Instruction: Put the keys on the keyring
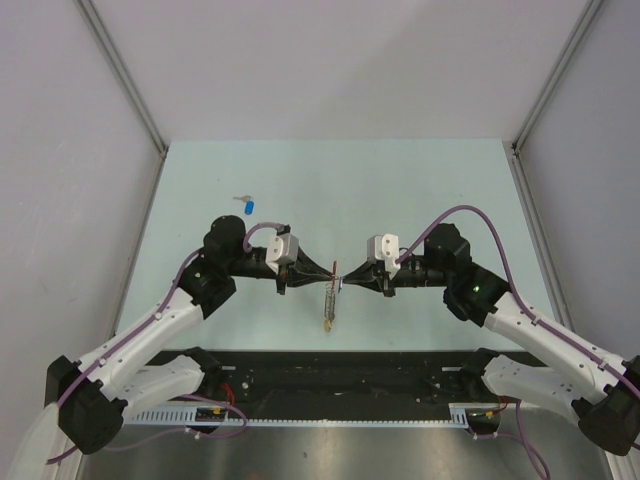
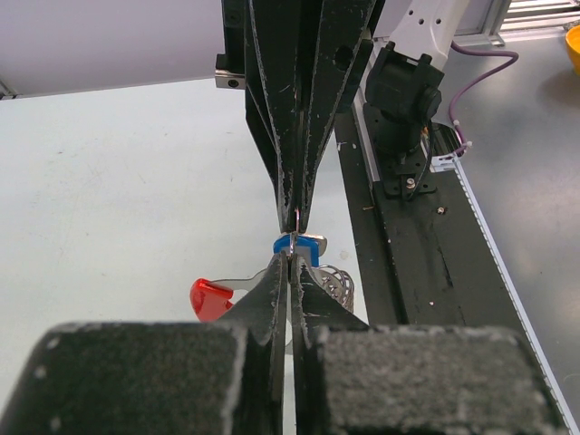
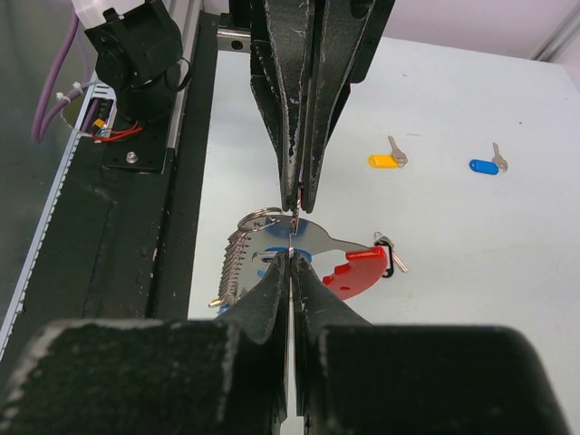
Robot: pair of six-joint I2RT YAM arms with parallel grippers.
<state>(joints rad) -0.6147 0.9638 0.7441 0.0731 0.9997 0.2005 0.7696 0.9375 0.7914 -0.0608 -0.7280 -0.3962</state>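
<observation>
The keyring [image 1: 328, 303] hangs edge-on between my two grippers over the table's middle. The right wrist view shows its silver plate [image 3: 313, 237], its red arc [image 3: 360, 269] and several keys [image 3: 237, 261] stacked on its near end. My left gripper [image 1: 330, 281] [image 2: 292, 260] and right gripper [image 1: 343, 282] [image 3: 291, 256] meet tip to tip. The left is shut on the thin upper edge of the keyring, the right on a blue-headed key. In the left wrist view the red arc [image 2: 210, 297] and a blue key head [image 2: 302, 245] show below the tips. A loose blue key [image 1: 248, 206] [image 3: 485, 166] and a yellow key [image 3: 385, 160] lie on the table.
A key with a small black-rimmed tag [image 3: 386, 250] lies on the table beyond the red arc's far end. The black base rail [image 1: 340, 375] runs along the near edge. Grey walls [image 1: 330, 70] close in the pale green table [image 1: 420, 190] at the back and sides.
</observation>
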